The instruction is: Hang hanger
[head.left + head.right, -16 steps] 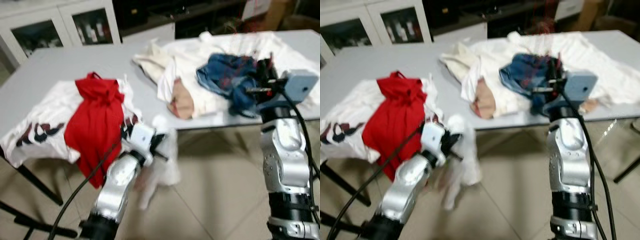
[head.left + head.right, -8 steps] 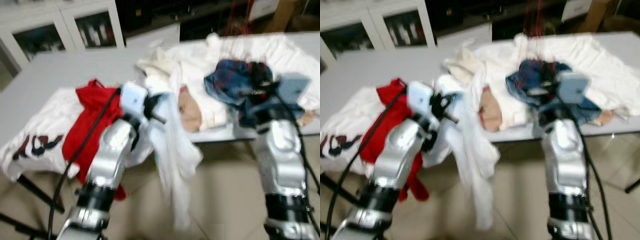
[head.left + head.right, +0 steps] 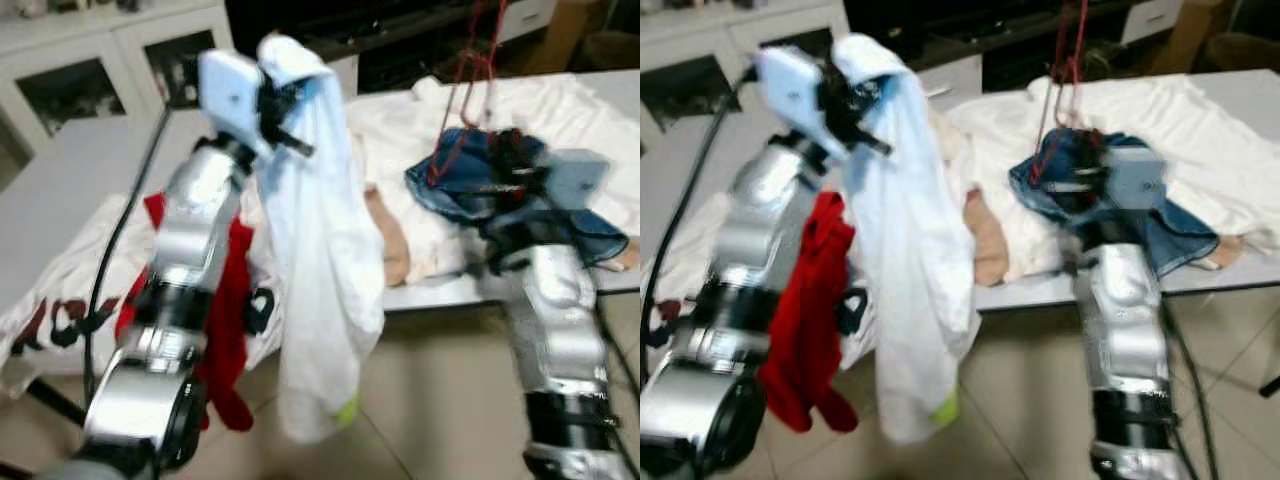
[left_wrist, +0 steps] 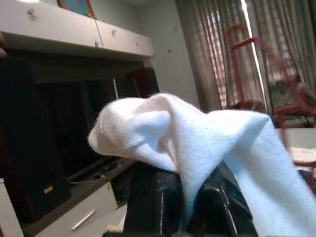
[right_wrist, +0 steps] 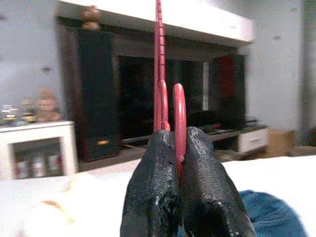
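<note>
My left gripper [image 3: 287, 104] is raised high over the table's left half, shut on the top of a white garment [image 3: 322, 250] that hangs down past the table edge. The left wrist view has the cloth [image 4: 197, 133] bunched over the two black fingers [image 4: 153, 202]. At the right, over the blue denim, my right gripper [image 3: 508, 170] is shut on a red wire hanger [image 3: 462, 95] that stands up from it. In the right wrist view the hanger's red wire [image 5: 159, 74] rises from between the closed fingertips [image 5: 153, 168].
The grey table [image 3: 80, 160] carries a red garment [image 3: 225, 330] draped over its front edge, a white printed shirt [image 3: 50, 310], a pile of white clothes [image 3: 420, 130] and blue denim [image 3: 560, 220]. A white glass-door cabinet [image 3: 70, 60] stands behind. Tiled floor lies in front.
My left arm has swung up from below the table edge to well above it, lifting the white garment so it hangs full length. The right gripper has stayed over the denim with the hanger.
</note>
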Tool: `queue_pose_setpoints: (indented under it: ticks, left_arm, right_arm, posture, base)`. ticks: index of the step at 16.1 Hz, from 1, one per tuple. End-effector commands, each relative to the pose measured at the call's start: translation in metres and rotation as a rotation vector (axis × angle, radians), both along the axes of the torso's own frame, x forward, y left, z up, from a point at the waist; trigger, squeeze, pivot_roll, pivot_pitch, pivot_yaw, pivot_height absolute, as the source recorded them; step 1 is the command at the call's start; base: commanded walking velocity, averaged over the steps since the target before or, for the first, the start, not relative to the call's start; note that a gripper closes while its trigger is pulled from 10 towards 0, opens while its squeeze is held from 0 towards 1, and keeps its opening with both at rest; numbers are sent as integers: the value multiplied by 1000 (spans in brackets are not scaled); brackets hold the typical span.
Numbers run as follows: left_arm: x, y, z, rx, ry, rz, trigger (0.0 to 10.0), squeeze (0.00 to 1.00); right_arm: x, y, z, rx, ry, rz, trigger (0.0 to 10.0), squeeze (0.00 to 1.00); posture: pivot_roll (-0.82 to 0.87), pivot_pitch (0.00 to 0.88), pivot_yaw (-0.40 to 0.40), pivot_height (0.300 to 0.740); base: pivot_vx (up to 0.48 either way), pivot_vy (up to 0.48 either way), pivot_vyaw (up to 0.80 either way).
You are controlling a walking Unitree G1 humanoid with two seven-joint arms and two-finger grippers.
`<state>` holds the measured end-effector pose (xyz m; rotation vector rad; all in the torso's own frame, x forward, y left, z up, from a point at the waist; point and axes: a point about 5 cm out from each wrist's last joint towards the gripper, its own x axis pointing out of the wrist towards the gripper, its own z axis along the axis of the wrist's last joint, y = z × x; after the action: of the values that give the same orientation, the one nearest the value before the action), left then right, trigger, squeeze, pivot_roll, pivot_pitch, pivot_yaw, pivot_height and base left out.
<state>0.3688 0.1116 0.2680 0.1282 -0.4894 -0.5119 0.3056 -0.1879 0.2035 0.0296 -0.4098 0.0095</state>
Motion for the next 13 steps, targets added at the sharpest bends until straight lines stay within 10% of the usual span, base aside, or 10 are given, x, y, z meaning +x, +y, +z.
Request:
queue_pose_setpoints:
  ticks: [1,13]
  left_arm:
    - [8,24,8,-11,-27,92,10000,0]
    - [41,54,-6,20,75,317,10000,0]
  right_arm:
    - [0,9,1,6,-2,27,10000,0]
    - [-3,9,-2,13,10,22,10000,0]
  posture:
    - [60,0,80,740]
    - [40,0,78,740]
  base:
    - [307,0,0]
    - [96,0,0]
